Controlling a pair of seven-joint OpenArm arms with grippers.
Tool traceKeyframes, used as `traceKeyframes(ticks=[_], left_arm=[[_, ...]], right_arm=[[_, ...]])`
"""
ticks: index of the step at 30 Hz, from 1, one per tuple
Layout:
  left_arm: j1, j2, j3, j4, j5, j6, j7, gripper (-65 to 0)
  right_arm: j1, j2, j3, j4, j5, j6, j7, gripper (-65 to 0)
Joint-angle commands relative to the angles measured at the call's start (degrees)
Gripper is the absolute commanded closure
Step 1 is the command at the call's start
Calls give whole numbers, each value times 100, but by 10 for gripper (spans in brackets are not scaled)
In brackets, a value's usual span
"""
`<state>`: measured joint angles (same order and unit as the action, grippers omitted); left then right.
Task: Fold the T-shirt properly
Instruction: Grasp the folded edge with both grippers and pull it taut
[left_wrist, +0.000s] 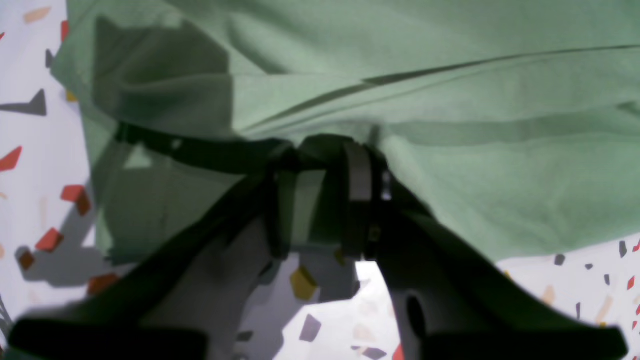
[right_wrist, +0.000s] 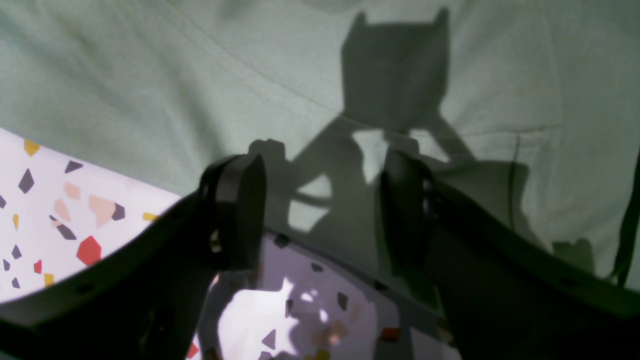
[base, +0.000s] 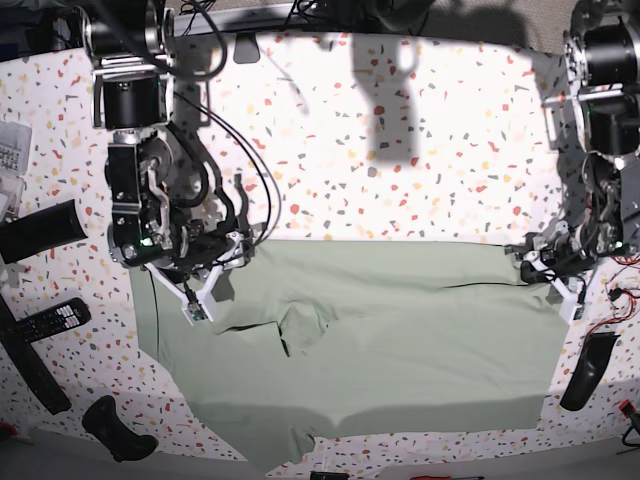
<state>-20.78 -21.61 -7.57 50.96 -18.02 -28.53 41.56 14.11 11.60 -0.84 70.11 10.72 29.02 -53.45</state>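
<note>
Two tools are seen at the T-shirt (base: 380, 340), which is spread on the terrazzo worktop (base: 400, 150). The left tool (left_wrist: 325, 200) is held partly open over the cloth near one edge, while the right tool (right_wrist: 320, 210) is held agape over the opposite edge, gripping nothing. Light, limp cloth is judged; it is best taken at hems or corners.

T-shirt (base: 380, 340) apparently flat on table (base: 400, 150).
</note>
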Motion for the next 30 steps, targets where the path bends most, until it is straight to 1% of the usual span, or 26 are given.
traceKeyframes(ticks=[1,4,8,10,13,18,22,25,26,28,29,30], left_arm=[[37,-35,13,76,57,-24,208,-141],[271,-57,11,304,59,-22,190,-141],[555,-208,11,671,52,24,170,-141],[634,-302,11,793,35,111,168,-141],[708,-407,11,909,-74,133,208,-141],[728,-428,11,933,-304,129,203,-142],[726,-428,11,1082,-417,129,-101,-142],[726,-431,11,1473,-415,129,-201,-142],[723,-431,11,1628,-409,129,-269,-142],[645,-411,13,1781,-151,181,-586,-140],[531,-387,13,1755,37,323,-597,-140],[387,-350,13,1681,179,378,-514,-140]], right_arm=[[28,31,9,46,44,55,-160,-364],[-20,31,9,66,48,55,-173,-364],[-138,31,9,168,199,57,-188,-364],[-219,31,9,297,302,57,-188,-364],[-313,31,9,535,323,57,-210,-364],[-365,31,9,688,326,55,-208,-364],[-363,33,9,688,323,57,-129,-364],[-352,31,9,688,345,55,-9,-364],[-345,31,9,688,352,55,-2,-364],[-313,31,9,688,385,55,7,-364],[-284,31,9,688,437,55,4,-364],[-267,31,9,688,485,55,4,-364]])
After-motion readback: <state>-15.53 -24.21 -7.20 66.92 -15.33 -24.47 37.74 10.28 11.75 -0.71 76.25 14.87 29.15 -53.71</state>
